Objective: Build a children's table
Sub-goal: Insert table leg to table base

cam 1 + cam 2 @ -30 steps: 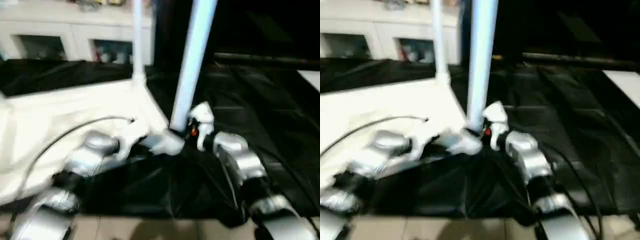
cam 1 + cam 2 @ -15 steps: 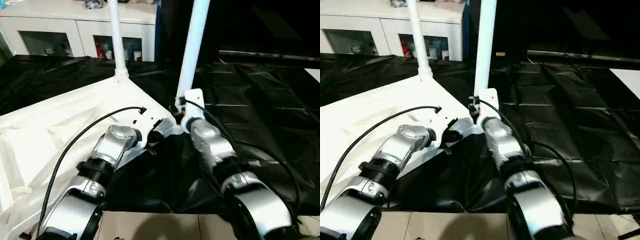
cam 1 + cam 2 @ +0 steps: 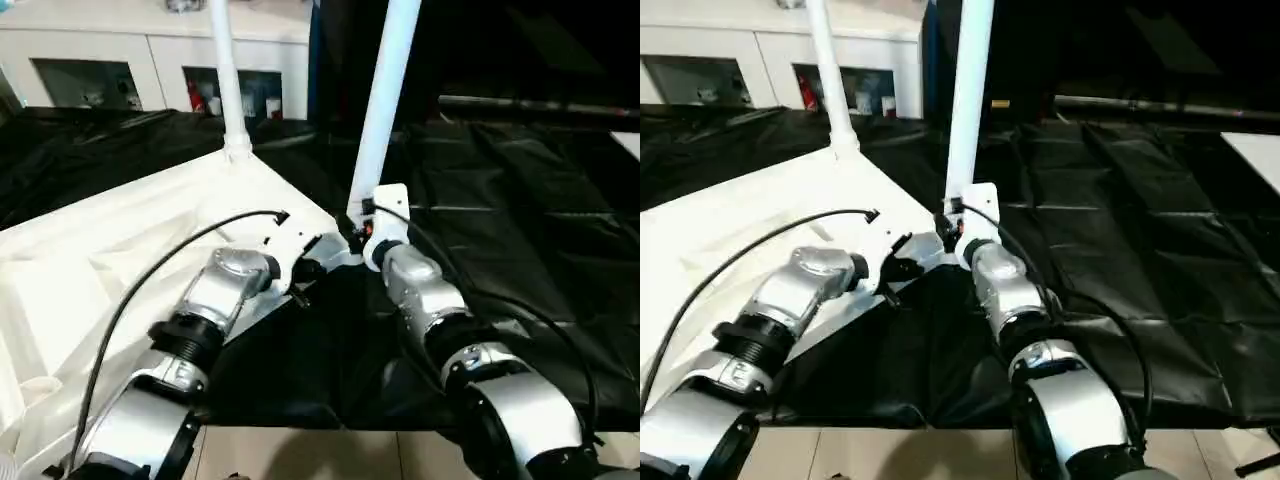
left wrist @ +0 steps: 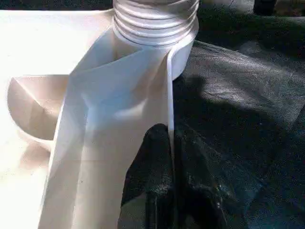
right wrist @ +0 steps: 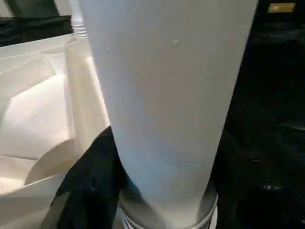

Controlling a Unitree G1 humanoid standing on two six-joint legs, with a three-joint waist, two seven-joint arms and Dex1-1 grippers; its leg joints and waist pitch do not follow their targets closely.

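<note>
While the white table top [image 3: 120, 260] lies upside down on the black-draped work table [image 3: 520, 230], ribbed underside up, two white legs stand upright in its corner sockets: the far leg [image 3: 228, 80] at the far corner, and the near leg [image 3: 968, 100] at the right-hand corner closest to the robot. The left gripper [image 4: 162, 191] is clenched on the thin rim of the top, its black fingers [image 4: 147, 176] pinching that edge just short of the right-hand corner socket, where the near leg's threaded end [image 4: 155, 21] sits in the round collar. The right gripper [image 3: 362, 228] is at the base of the near leg, on its near side, with a black finger [image 5: 90, 186] beside the tube just above the socket; whether the fingers press the leg or stand slightly clear of it cannot be told. The far leg rises well apart from both grippers, beyond them.
</note>
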